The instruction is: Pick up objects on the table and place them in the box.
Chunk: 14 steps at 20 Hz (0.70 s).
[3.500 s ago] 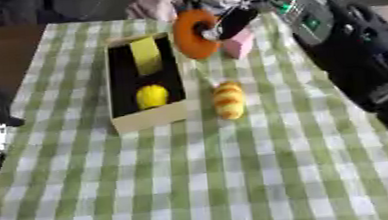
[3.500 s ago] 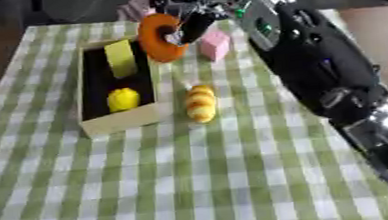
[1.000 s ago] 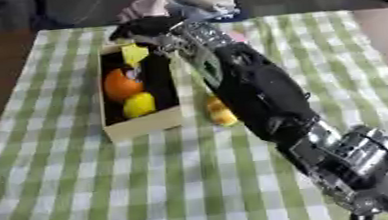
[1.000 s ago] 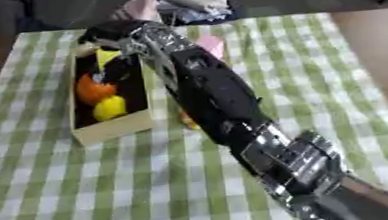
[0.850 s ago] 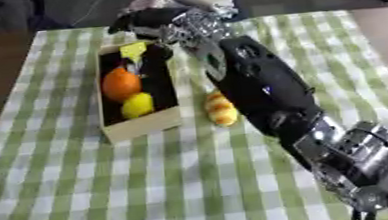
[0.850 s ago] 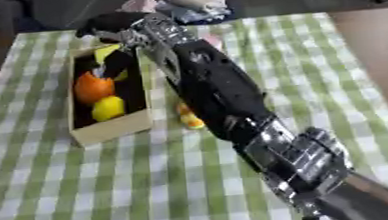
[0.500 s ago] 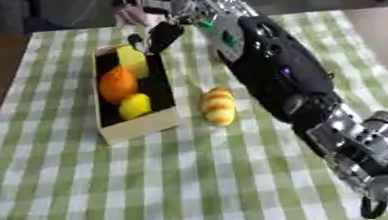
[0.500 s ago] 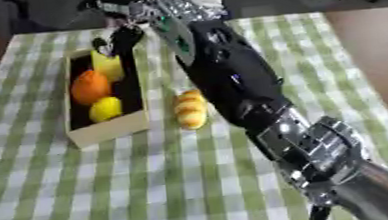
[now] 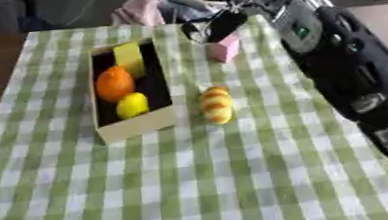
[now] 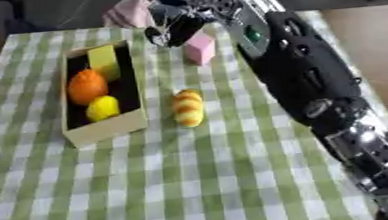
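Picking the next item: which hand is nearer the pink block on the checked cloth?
Right. The right hand hovers just above the pink block at the table's far side; the left hand shows in no view.

Both views look steeply down from the robot's head onto the checked table (image 9: 195, 182), facing away from the robot toward the far edge. The left eye view sits slightly left of the right eye view, so the box (image 9: 133, 125) and the striped object (image 10: 188, 108) appear shifted sideways between them. Both share nearly the whole tabletop at moderate range; the right arm (image 10: 304, 72) crosses the right side.
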### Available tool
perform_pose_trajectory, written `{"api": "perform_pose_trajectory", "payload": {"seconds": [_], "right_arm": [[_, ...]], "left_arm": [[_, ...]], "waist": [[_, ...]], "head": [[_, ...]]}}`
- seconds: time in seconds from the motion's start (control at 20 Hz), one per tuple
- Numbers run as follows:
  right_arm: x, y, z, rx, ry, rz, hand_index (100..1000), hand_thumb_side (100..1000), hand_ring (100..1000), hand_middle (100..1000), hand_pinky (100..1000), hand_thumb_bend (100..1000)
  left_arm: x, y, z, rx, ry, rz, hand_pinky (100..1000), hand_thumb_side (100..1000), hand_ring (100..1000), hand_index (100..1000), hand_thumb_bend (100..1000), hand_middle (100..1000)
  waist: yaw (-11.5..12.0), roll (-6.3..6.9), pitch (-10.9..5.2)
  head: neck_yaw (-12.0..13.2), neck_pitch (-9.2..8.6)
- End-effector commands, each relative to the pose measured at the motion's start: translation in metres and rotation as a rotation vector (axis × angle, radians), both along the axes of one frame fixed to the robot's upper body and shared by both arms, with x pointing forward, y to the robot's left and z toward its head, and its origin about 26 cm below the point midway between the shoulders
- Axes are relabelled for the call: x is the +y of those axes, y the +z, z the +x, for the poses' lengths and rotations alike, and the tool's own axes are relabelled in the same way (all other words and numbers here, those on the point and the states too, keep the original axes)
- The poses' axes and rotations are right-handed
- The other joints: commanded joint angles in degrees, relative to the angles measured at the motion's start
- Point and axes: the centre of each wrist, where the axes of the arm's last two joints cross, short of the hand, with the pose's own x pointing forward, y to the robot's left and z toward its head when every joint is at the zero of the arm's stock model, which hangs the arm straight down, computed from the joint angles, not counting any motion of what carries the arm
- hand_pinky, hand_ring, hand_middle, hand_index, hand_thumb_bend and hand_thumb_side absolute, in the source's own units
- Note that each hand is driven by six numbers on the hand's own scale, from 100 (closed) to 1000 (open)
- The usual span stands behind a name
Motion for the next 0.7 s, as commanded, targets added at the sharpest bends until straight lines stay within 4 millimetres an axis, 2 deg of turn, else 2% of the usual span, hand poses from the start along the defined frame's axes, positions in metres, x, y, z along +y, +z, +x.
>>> {"api": "perform_pose_trajectory", "payload": {"seconds": [0.05, 0.15, 0.2, 0.35, 0.7], "right_arm": [[-0.014, 0.017, -0.017, -0.035, 0.012, -0.025, 1000, 334, 949, 953, 936, 100], [-0.022, 0.010, -0.022, -0.012, 0.000, -0.036, 1000, 377, 949, 950, 935, 100], [-0.025, 0.005, -0.024, 0.005, -0.006, -0.039, 1000, 431, 948, 949, 933, 100], [-0.033, -0.012, -0.026, 0.069, -0.016, -0.051, 1000, 518, 947, 947, 929, 100], [-0.038, -0.049, -0.024, 0.220, -0.018, -0.080, 980, 713, 944, 946, 921, 100]], "left_arm": [[0.007, 0.005, -0.001, -0.017, 0.021, 0.024, 729, 778, 549, 840, 240, 709], [0.007, 0.005, -0.002, -0.014, 0.026, 0.025, 729, 778, 549, 840, 241, 709], [0.008, 0.005, -0.002, -0.013, 0.028, 0.026, 729, 778, 549, 840, 242, 710], [0.008, 0.004, -0.002, -0.010, 0.029, 0.028, 730, 779, 549, 841, 244, 710], [0.008, 0.003, -0.002, 0.003, 0.018, 0.041, 731, 785, 553, 841, 249, 713]], "waist": [[-0.2, 0.02, -1.84], [-0.5, 0.01, -1.92], [-0.6, 0.00, -1.93], [-0.7, 0.02, -1.93], [-0.8, 0.22, -1.70]], "head": [[0.7, 0.26], [0.9, 0.36], [1.1, 0.41], [1.3, 0.48], [1.4, 0.63]]}}
